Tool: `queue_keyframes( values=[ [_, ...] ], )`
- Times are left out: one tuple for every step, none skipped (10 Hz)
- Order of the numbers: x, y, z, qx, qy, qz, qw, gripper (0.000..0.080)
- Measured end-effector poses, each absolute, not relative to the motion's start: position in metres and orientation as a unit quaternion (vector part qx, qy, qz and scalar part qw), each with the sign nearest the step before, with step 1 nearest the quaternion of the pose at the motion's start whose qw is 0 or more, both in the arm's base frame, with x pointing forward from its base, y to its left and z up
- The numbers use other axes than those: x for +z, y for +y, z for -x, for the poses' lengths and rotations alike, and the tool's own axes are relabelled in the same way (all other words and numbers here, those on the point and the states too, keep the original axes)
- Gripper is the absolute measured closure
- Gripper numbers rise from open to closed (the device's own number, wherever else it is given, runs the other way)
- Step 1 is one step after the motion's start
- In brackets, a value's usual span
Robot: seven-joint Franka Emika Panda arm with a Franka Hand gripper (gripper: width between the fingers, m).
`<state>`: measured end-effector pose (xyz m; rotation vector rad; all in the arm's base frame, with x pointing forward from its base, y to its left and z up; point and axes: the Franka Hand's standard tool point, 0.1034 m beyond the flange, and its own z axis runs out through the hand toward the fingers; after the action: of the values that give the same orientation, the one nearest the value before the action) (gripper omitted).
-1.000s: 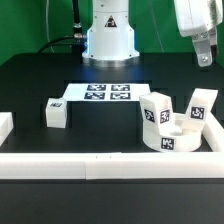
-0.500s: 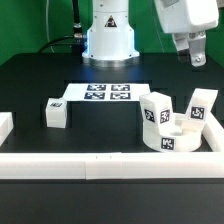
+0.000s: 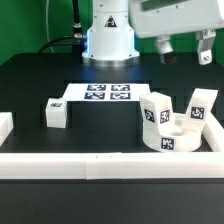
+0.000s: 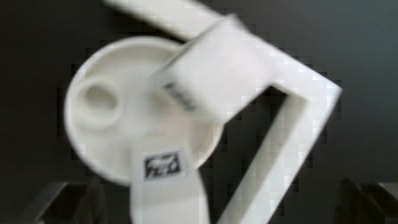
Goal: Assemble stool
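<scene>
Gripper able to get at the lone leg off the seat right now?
Probably yes. The leg stands alone on the table, nothing over or against it; the gripper hangs high, open and empty.

Arm (image 3: 172,15) swung toward exterior view's left; jaws turned face-on.

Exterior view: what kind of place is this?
Probably a robotics lab bench: a black table fenced by white rails, a marker board fixed on it, tagged stool parts, and the arm's base behind.
</scene>
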<state>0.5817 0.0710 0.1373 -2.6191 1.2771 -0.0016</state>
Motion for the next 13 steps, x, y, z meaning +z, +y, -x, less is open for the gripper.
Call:
queue_keyframes(
  values=[
    [0.137,0.064,-0.581,-0.003,0.393,0.914,0.098,0.0151],
    [0.136,0.064,-0.579,-0.005,0.358,0.930,0.090,0.0151],
    [0.136,0.063,-0.579,-0.008,0.330,0.940,0.089,0.0151],
    [0.136,0.062,-0.579,-0.011,0.301,0.949,0.088,0.0151],
    [0.136,0.062,-0.579,-0.014,0.271,0.958,0.088,0.0151],
    [0.134,0.057,-0.578,-0.018,0.223,0.971,0.083,0.0151],
    [0.128,0.040,-0.572,-0.023,0.151,0.986,0.072,0.0151],
    [0.120,0.019,-0.566,-0.033,0.134,0.989,0.062,0.0151],
    [0.114,0.001,-0.561,-0.044,0.107,0.992,0.052,0.0151],
    [0.108,-0.020,-0.557,-0.043,0.089,0.994,0.049,0.0151],
    [0.111,-0.032,-0.561,-0.043,0.101,0.993,0.050,0.0151],
    [0.110,-0.026,-0.561,-0.044,0.100,0.993,0.050,0.0151],
    [0.110,-0.025,-0.561,-0.043,0.092,0.994,0.050,0.0151]
  ],
)
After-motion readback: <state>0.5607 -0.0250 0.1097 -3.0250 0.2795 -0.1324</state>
